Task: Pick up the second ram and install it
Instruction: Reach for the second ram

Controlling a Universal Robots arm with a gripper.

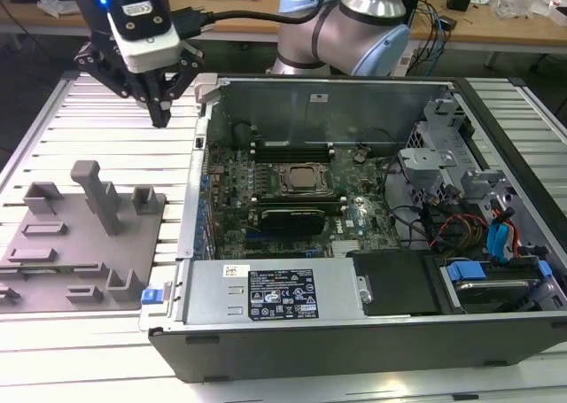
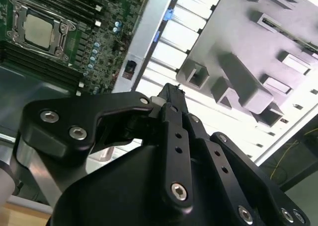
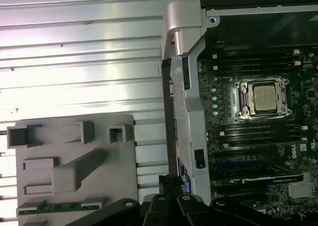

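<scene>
Exterior view: the gripper hangs over the slatted table. It's just past the far edge of the gray tray and beside the far corner of the open case, on the exterior view's left. It points straight down, tips pinched into one point and clear of the table. Inside the case the CPU sits mid-board, with a black card just on its near side.

Second wrist view: the fingers are pressed tight together and I can't see anything clamped between them. The tray is off to one side of them and the case wall and CPU to the other.

First wrist view: here's the ram — a thin green stick lying flat in a long slot near one end of the tray. It's well apart from the gripper and the case, with nothing touching it. Black slots run along both sides of the CPU on the board.
</scene>
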